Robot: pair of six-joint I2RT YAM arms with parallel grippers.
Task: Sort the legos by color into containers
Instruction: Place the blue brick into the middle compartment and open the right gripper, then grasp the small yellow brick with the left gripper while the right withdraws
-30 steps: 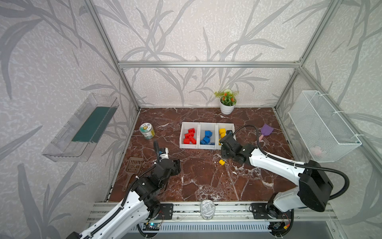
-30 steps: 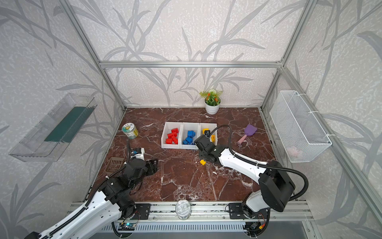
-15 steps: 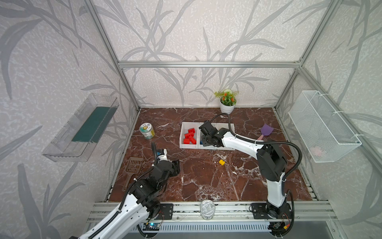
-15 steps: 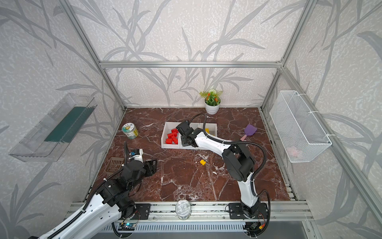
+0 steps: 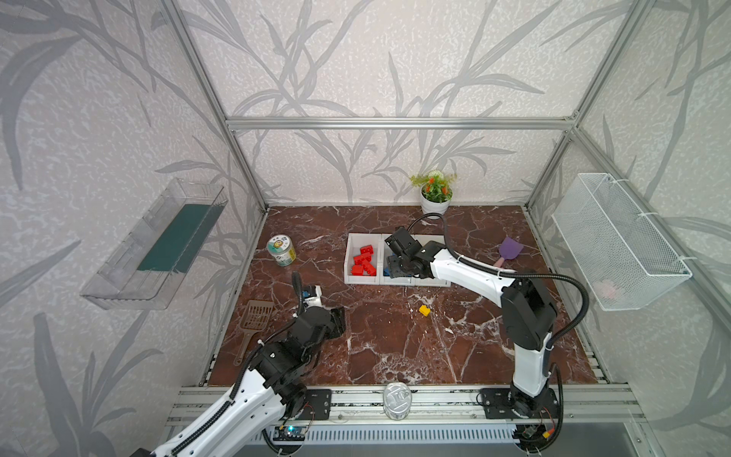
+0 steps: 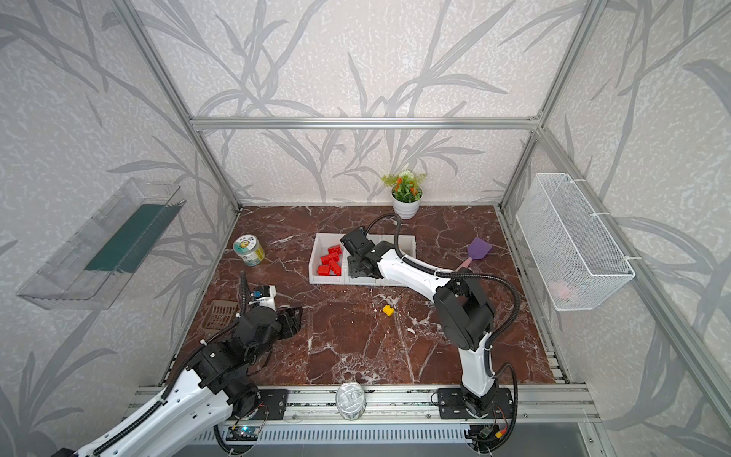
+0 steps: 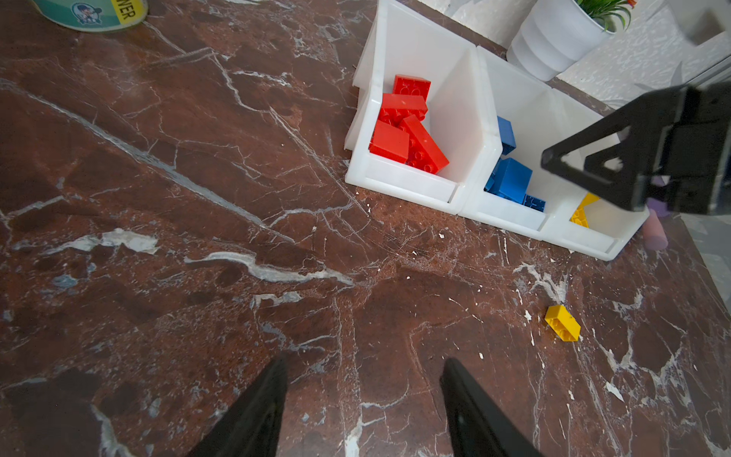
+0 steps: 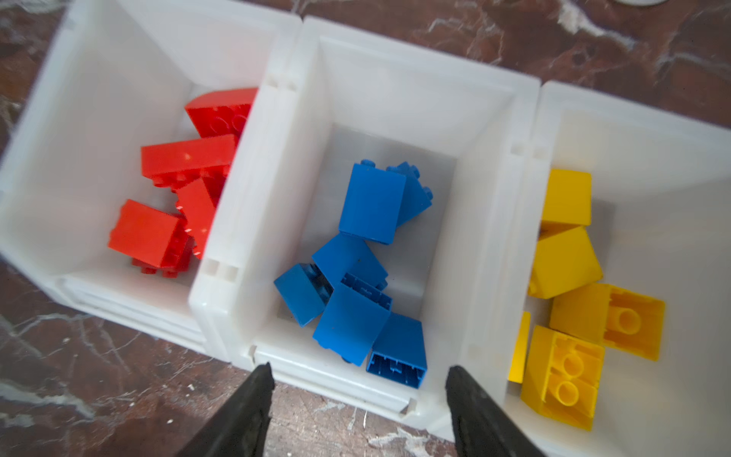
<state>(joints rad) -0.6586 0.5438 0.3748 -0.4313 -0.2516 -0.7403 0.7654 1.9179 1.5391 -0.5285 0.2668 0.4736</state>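
Three joined white containers (image 8: 336, 378) hold sorted legos: red ones (image 8: 178, 190) in one end bin, blue ones (image 8: 356, 277) in the middle, yellow ones (image 8: 573, 296) in the other end bin. My right gripper (image 8: 360, 372) hangs open over the middle bin's low front, nothing between its fingers; in both top views it (image 5: 395, 269) (image 6: 356, 271) covers that bin. One yellow lego (image 5: 424, 311) (image 7: 562, 322) lies alone on the marble in front of the containers (image 5: 362, 280). My left gripper (image 7: 364, 364) (image 5: 338, 322) is open and empty above bare marble at the front left.
A green-labelled can (image 5: 281, 250) stands left of the bins, a potted plant (image 5: 435, 194) behind them, a purple scoop (image 5: 509, 249) to their right. A brown scoop (image 5: 257, 316) lies by the left edge. A wire basket (image 5: 617, 241) and a clear tray (image 5: 158, 245) hang on the walls.
My right arm has swung left from in front of the yellow bin to over the middle bin, and its jaws have opened. The left arm has hardly moved.
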